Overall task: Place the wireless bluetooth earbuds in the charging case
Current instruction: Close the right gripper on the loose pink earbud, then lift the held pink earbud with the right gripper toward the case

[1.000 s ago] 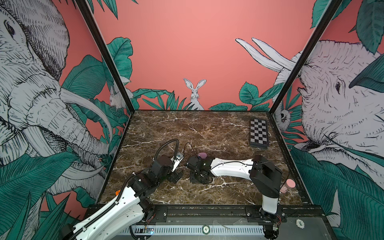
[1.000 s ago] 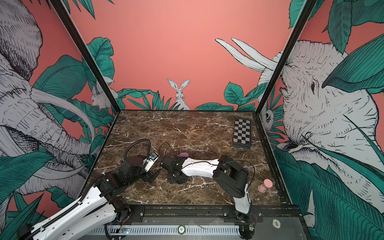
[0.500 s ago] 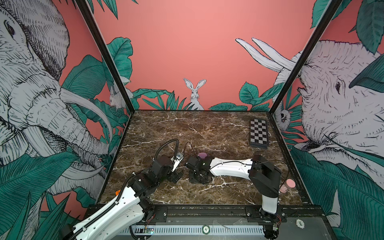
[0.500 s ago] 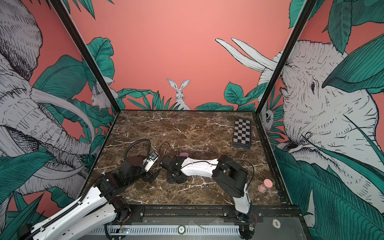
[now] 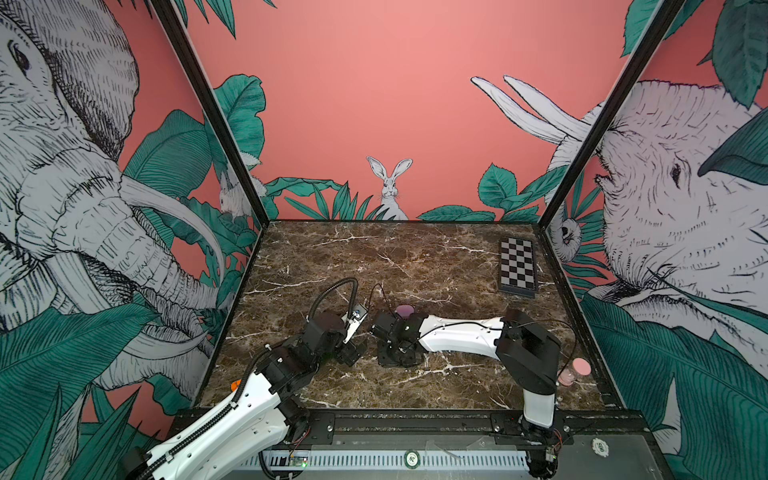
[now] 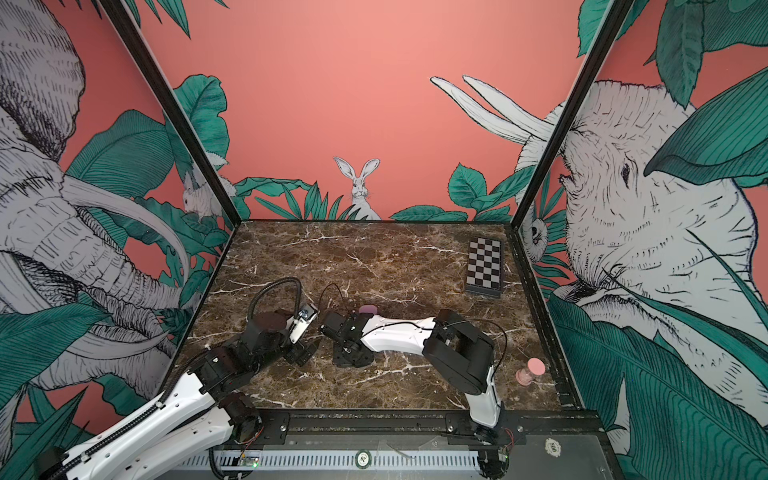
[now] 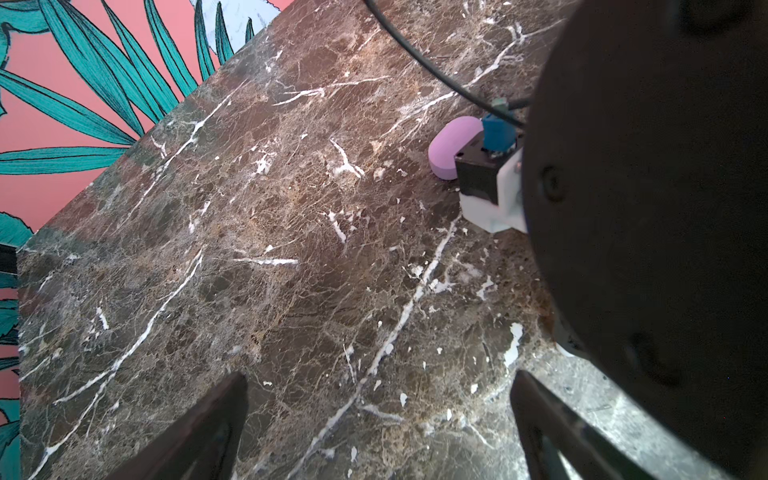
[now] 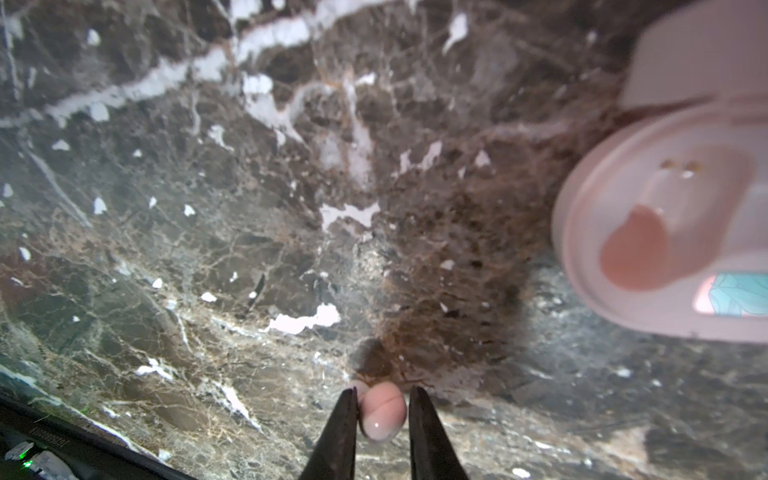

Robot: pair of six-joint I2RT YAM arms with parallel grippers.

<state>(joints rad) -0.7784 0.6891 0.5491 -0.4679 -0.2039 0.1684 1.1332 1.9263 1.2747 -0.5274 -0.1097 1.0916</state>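
Observation:
In the right wrist view a pale peach earbud [image 8: 382,409] sits between the two dark fingers of my right gripper [image 8: 383,405], which is shut on it close to the marble table [image 8: 249,208]. Beside it lies the open peach-pink charging case [image 8: 665,232], lid up, with an empty socket showing. In both top views the right gripper [image 5: 397,353] [image 6: 351,355] points down at mid-table, with the case's raised lilac lid [image 5: 404,310] [image 6: 368,309] [image 7: 451,149] just behind its wrist. My left gripper [image 5: 353,353] [image 6: 301,353] [image 7: 382,415] stands open over bare marble, next to the right one.
A checkered board [image 5: 517,272] [image 6: 484,268] lies at the back right. A small pink object [image 5: 574,370] [image 6: 530,371] stands near the right edge. The right arm's cable [image 7: 436,75] loops above the lilac lid. Printed walls close in three sides.
Both arms stand almost where they were; the right arm has shifted only very slightly.

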